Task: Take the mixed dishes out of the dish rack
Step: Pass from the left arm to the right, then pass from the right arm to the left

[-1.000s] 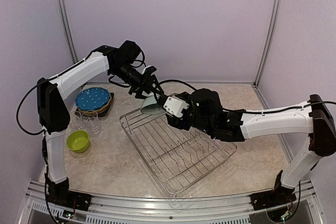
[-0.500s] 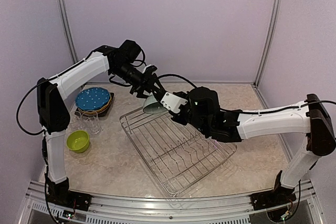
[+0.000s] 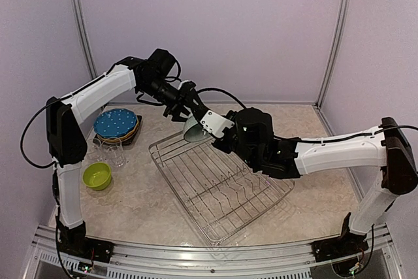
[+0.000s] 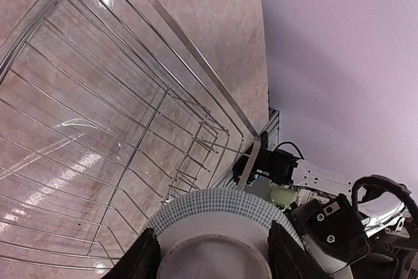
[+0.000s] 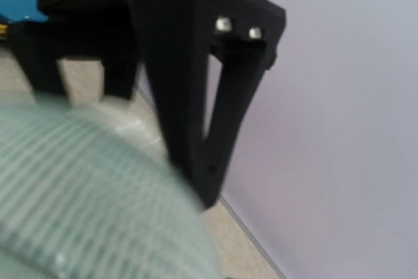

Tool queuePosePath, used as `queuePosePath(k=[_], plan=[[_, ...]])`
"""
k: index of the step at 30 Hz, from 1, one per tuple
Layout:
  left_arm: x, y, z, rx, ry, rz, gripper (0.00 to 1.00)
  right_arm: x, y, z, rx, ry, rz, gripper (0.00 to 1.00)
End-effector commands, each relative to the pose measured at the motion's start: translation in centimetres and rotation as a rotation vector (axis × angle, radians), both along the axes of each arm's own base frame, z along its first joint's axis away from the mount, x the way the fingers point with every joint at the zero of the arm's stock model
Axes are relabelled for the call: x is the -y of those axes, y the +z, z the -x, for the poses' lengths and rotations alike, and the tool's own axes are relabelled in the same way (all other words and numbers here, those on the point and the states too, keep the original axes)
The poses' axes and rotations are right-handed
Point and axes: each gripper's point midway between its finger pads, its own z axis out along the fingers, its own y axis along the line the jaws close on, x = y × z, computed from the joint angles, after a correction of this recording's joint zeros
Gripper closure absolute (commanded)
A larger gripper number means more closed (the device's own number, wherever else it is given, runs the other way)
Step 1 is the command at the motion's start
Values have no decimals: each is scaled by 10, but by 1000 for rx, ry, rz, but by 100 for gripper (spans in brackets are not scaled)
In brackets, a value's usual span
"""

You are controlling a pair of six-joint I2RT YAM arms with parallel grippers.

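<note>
A pale-blue bowl [image 3: 194,132] with a dotted rim hangs tilted above the far left corner of the dish rack [image 3: 215,236]. My left gripper [image 3: 186,110] reaches it from behind. In the left wrist view its fingers [image 4: 147,259] flank the bowl's foot [image 4: 215,253], and I cannot make out whether they still touch it. My right gripper [image 3: 208,127] meets the bowl's rim from the right and is shut on it. The bowl [image 5: 78,194] fills the lower left of the right wrist view as a blur and hides that gripper's own fingers. The wire rack [image 4: 196,53] below holds nothing I can see.
At the left stands a stack of plates with a blue-dotted one [image 3: 115,123] on top. In front of it are clear glasses [image 3: 116,155] and a lime bowl [image 3: 97,176]. Metal frame posts rise at the back corners [image 3: 78,17].
My right gripper has risen a little and shut on the bowl's rim. The left gripper's fingers have spread a little, and the bowl has barely shifted.
</note>
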Motion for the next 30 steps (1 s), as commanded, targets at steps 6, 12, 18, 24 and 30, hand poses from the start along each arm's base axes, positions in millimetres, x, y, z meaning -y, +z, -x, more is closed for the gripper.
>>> queuePosePath(k=[6,12,18,24,30], plan=[[-26,21,-19,144,74,-28,2,0,8,8,-65,17,-83,100],[-84,42,-51,244,258,-103,1,6,0,6,-147,-12,-142,100],[-134,79,-60,398,411,-139,1,18,-4,0,-192,-88,-194,100],[-173,101,-66,580,597,-262,1,32,14,-6,-213,-132,-322,100],[-193,169,-27,854,731,2,1,37,39,-16,-245,-153,-423,100]])
